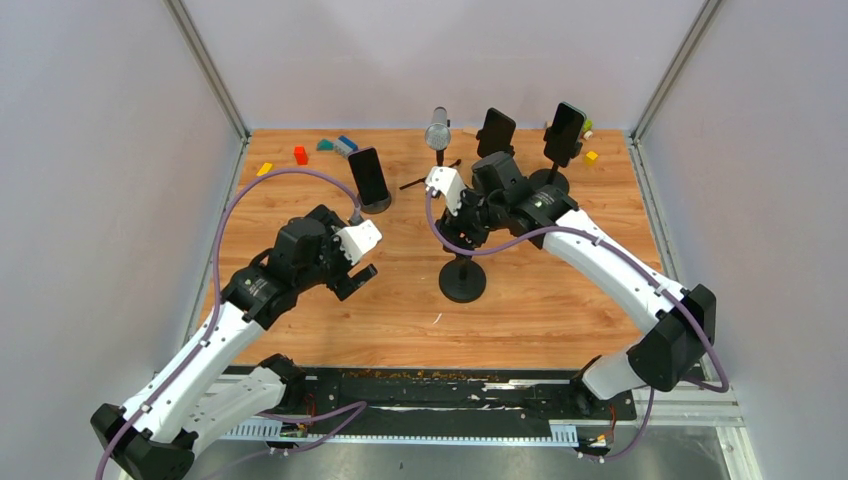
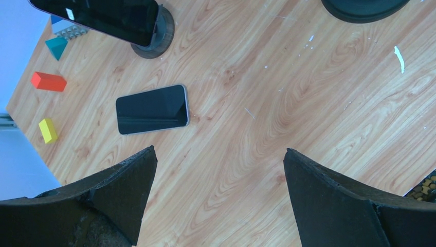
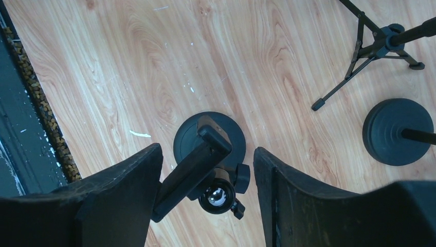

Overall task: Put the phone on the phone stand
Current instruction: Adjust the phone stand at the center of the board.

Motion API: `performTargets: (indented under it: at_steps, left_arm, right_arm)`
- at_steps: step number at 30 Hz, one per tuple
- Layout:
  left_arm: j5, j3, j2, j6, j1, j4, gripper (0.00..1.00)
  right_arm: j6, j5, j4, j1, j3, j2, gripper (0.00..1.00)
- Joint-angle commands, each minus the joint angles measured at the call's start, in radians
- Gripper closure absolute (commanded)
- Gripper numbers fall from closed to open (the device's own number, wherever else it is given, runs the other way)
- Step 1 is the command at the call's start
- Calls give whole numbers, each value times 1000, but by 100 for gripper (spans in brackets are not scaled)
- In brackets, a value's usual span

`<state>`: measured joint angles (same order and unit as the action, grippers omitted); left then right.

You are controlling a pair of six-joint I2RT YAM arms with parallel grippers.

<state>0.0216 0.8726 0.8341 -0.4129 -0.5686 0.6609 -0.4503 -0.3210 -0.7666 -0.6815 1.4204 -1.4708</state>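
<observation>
Phone [image 2: 152,109]: lies flat on the counter [image 2: 267,103], screen up, well apart from the phone stand [image 1: 463,282] and to its left.

Left hand [image 2: 218,154]: released, fingers spread wide, above the counter near the phone and touching nothing.

Right hand [image 3: 205,149]: straddles the phone stand's clamp head from above. It is not grasping the clamp.

My bench [image 1: 560,300] is warm orange-brown wood with swirling grain, lit evenly. A plain pale left wall [image 1: 90,180], back wall [image 1: 440,50] and right wall [image 1: 770,180] box it in, with metal posts [image 1: 208,68] at the back corners. A black strip [image 1: 430,392] edges my near side, with a grey metal sheet [image 1: 470,460] below it.
</observation>
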Motion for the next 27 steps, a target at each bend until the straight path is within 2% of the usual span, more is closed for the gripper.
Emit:
performTargets:
  at_steps: [1, 9, 11, 16, 27]
  left_arm:
    - [5, -8, -17, 15, 5, -35, 0]
    - [-15, -62, -25, 25, 4, -55, 0]
    - [-70, -65, -15, 25, 5, -54, 0]
    - [-172, -50, 38, 37, 15, -44, 0]
    - [-184, -1, 141, 63, 66, -20, 0]
  right_arm:
    - [-4, 26, 2, -12, 24, -22, 36]
    - [-45, 11, -11, -15, 31, -45, 59]
    - [-61, 1, -23, -15, 44, -48, 64]
    - [-148, -12, -61, -15, 79, -51, 69]
    - [-477, -123, -292, -15, 187, -107, 74]
